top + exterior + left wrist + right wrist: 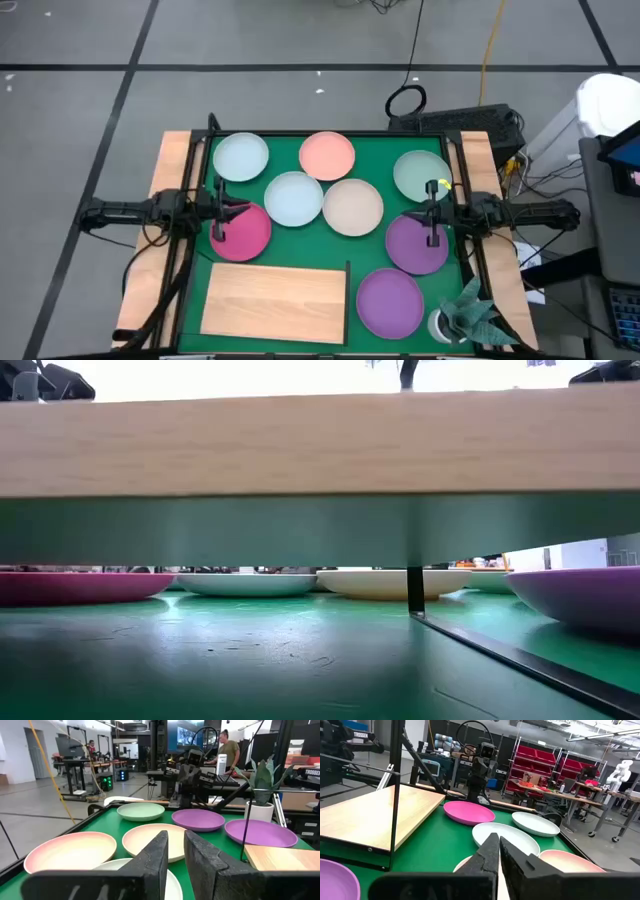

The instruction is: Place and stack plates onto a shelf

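Raised above the green mat [370, 150] on a thin dark frame, the shelf [273, 301] is a light-wood board with a thin dark upright edge piece along one side, and nothing rests on it. All eight plates sit on the mat beyond or beside the shelf, none stacked. Just past the shelf's far left corner is the magenta plate [241, 232], with the left pincer [222, 210] over its rim, fingers set narrowly apart with a slim gap and gripping nothing visible. Farther from the shelf lie two pale mint plates, one in the middle of the mat [294, 198] and one at the far left corner [241, 157]. The salmon pink plate [327, 155] is at the far edge, the beige plate [353, 206] is beyond the shelf's right end, and the pale green plate [421, 173] is far to the right. One purple plate [390, 303] lies just beside the shelf's upright edge piece; the other purple plate [415, 244] lies beyond it, under the right pincer [433, 236], whose fingers are pressed together and hold nothing. A potted plant [466, 318] stands on the bench right of the nearer purple plate.
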